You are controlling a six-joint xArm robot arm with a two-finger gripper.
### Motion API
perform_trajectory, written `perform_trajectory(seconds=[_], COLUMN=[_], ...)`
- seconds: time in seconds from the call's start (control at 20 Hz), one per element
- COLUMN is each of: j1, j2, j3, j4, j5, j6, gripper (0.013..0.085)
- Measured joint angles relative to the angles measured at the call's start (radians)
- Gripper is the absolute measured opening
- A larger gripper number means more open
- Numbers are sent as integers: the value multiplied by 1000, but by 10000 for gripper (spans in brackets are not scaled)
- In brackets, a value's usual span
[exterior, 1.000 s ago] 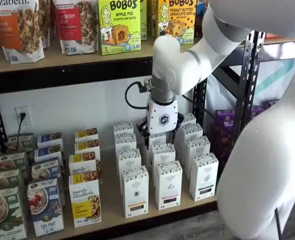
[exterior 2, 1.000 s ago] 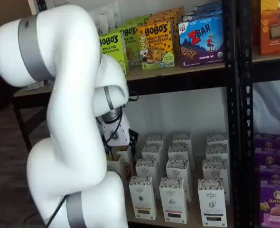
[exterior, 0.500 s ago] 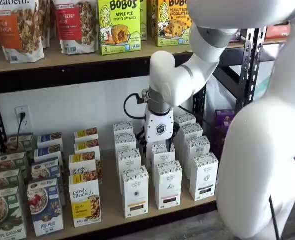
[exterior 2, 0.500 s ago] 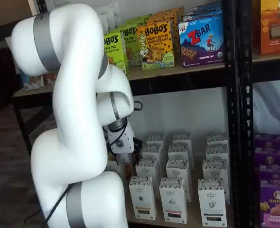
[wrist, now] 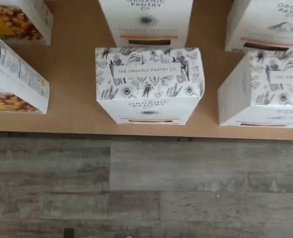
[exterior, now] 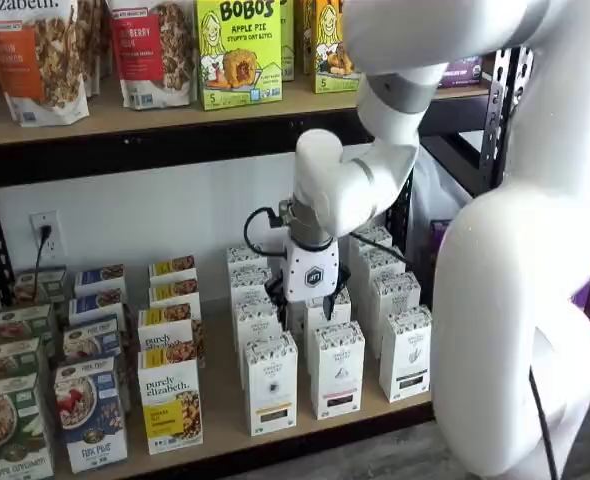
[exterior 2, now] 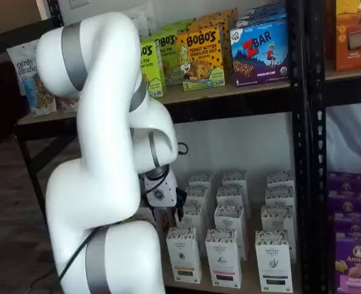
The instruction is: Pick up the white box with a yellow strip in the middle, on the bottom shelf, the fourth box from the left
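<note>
Approach step: fingers (exterior: 312, 305) spread wide above white box (exterior: 271, 383); next, descend forward to straddle it.

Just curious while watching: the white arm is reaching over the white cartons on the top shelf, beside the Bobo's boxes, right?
Not quite. In a shelf view the arm reaches over the white cartons on the bottom shelf; the Bobo's boxes stand on the board above.
</note>
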Motion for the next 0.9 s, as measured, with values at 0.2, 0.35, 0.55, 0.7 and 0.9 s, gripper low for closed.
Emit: perform_trajectory(seconds=[0.2, 0.35, 0.55, 0.7, 0.9], j1=[9, 18, 29, 34, 36], j2=[77, 138, 209, 259, 324], j3=[-49, -95, -147, -185, -235], j4=[55, 89, 94, 74, 70], j5=[-14, -13, -18, -30, -49], j6=[-43, -65, -59, -35, -30], gripper=[850, 850, 850, 850, 850])
